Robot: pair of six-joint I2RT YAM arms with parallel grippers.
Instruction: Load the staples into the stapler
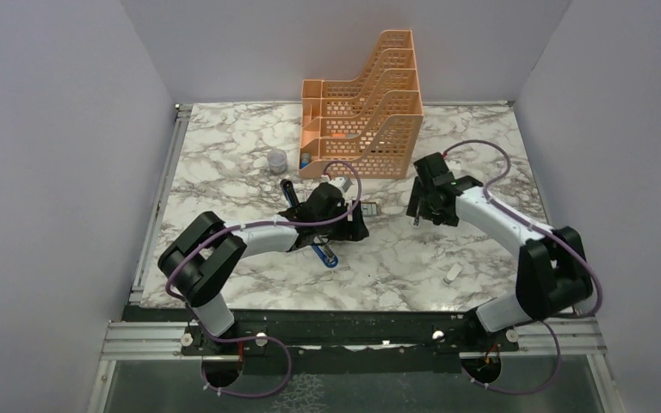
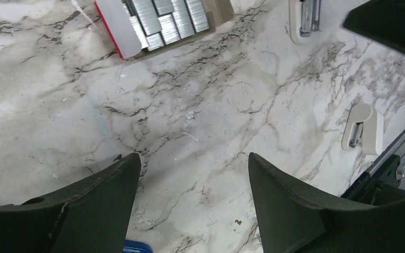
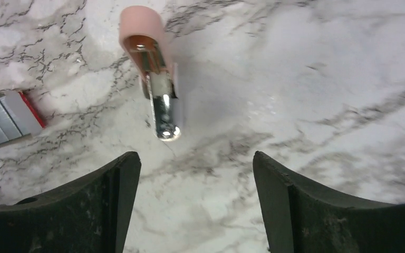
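Note:
The staples (image 2: 163,18) lie as grey strips in their tray at the top of the left wrist view, with the red-and-white box flap (image 2: 117,29) beside them. They also show in the top view (image 1: 368,209) and at the left edge of the right wrist view (image 3: 0,121). The blue stapler (image 1: 323,251) lies under my left wrist; only a blue corner (image 2: 135,246) shows by the left finger. My left gripper (image 2: 195,163) is open and empty over bare marble, short of the tray. My right gripper (image 3: 196,161) is open and empty, to the right of the tray.
A small pink open stapler with a shiny metal magazine (image 3: 150,58) lies just beyond my right fingers. A small white oblong piece (image 1: 452,274) lies at the front right. An orange mesh file organizer (image 1: 370,112) stands at the back. A small clear cup (image 1: 277,161) stands left of it.

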